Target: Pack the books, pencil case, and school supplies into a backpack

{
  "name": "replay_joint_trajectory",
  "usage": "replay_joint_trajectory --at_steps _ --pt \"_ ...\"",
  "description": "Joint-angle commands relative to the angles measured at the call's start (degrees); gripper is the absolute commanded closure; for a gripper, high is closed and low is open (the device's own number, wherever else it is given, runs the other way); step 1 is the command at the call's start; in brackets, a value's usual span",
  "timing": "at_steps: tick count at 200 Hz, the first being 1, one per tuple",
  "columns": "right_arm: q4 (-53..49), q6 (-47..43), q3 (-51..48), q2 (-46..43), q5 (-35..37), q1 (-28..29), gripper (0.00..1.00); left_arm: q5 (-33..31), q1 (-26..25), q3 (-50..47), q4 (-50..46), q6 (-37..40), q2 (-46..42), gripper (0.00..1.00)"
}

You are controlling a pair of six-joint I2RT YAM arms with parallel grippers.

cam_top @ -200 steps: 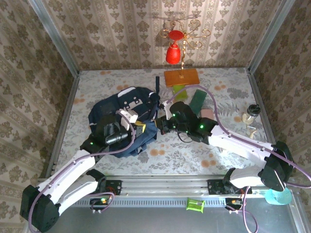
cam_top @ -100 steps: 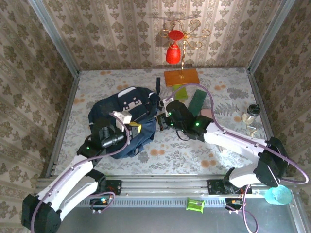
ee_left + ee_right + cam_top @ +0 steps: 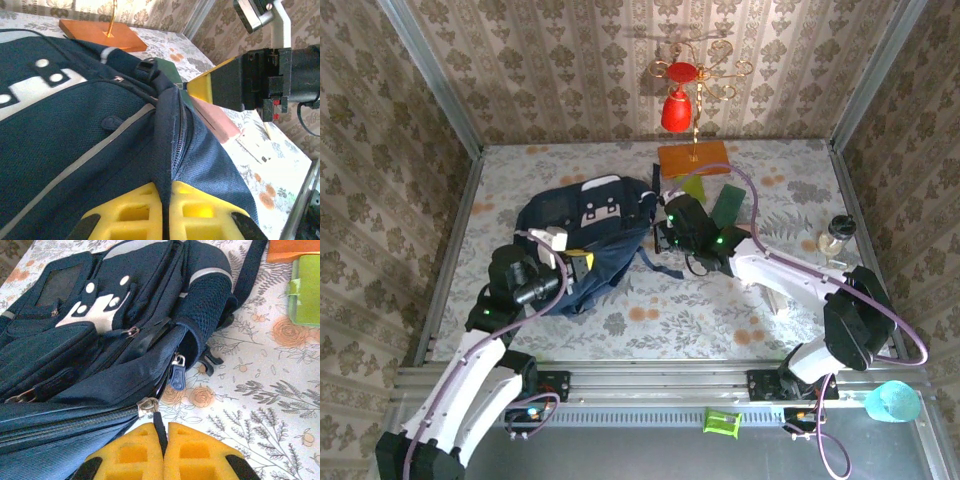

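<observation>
Top external: mounted high above and behind the arm bases, aimed down and forward across the table point(image 3: 720, 315) to the papered back wall; the whole workspace is taken in from afar.
Left wrist: carried on the left arm, held very close to the backpack point(image 3: 75, 130), faced along its fabric toward the far right; the left gripper point(image 3: 166, 200) is seen at the bottom edge.
Right wrist: held close above the backpack, faced down and toward the far left; the right gripper point(image 3: 163, 440) is seen at the bottom edge.
Shared: the backpack and the orange slab point(image 3: 693, 158) are covered by all three views.
</observation>
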Motion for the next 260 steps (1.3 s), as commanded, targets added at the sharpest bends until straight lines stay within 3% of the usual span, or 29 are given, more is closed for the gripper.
replay_joint_trajectory --at_steps 1,41,62,80,97,110,130,157,179,192,209,218,232,249,260 --pt "-4.4 0.0 1.5 1.0 16.8 -6.2 1.00 -1.5 3.6 2.5 3.6 -3.7 -2.3 1.00" --pt "-1.7 -0.5 1.4 6.4 8.8 -10.2 1.00 -0.1 4.2 2.7 5.0 -5.4 -2.8 1.00" --pt "2.7 -2.7 1.0 7.9 0.1 -10.5 1.00 0.5 3.7 2.9 3.5 -4.5 -2.9 1.00" --pt "4.2 -5.5 2.3 9.5 -9.5 -10.5 1.00 -0.7 0.8 2.6 1.5 -2.7 -2.6 1.00" --pt "0.8 -7.1 5.4 11.8 -17.7 -10.4 0.92 -6.2 -3.7 2.1 -2.3 0.8 -2.3 1.00" --pt "-3.2 -8.3 5.9 11.5 -18.0 -10.3 0.86 -10.0 -6.9 0.6 -2.3 1.6 -1.2 1.00" --pt "-8.0 -9.8 2.2 6.2 -13.2 -10.3 0.76 -10.3 -11.3 -3.3 2.0 1.4 2.1 1.00" --pt "-9.0 -11.1 -3.4 -1.4 -12.1 -10.3 0.68 -11.9 -12.8 -7.3 4.5 -0.2 4.3 1.00" --pt "-5.0 -10.7 -3.4 -1.0 -14.5 -10.3 0.60 -14.7 -12.6 -8.2 3.7 -0.2 2.4 0.67" --pt "-2.6 -9.2 -0.7 2.3 -15.0 -10.3 0.44 -16.9 -12.2 -7.7 3.4 -1.1 0.2 0.45" --pt "1.2 -6.5 2.3 7.3 -11.5 -10.3 0.41 -22.3 -10.6 -6.1 1.6 -4.7 -2.2 0.21" --pt "2.2 -3.9 4.3 10.1 -8.2 -10.5 0.39 -26.1 -8.9 -4.7 -0.3 -7.1 -2.1 0.17" --pt "2.1 -0.3 7.6 14.7 -4.8 -11.1 0.34 -28.0 -2.0 -1.6 -4.3 -11.2 1.7 0.14" --pt "2.9 2.6 10.3 19.7 -4.8 -11.1 0.31 -23.0 4.3 2.7 -5.7 -14.0 11.7 0.13" --pt "3.5 3.9 11.5 22.3 -6.8 -11.2 0.30 -18.9 5.5 5.6 -5.0 -14.0 18.5 0.11"
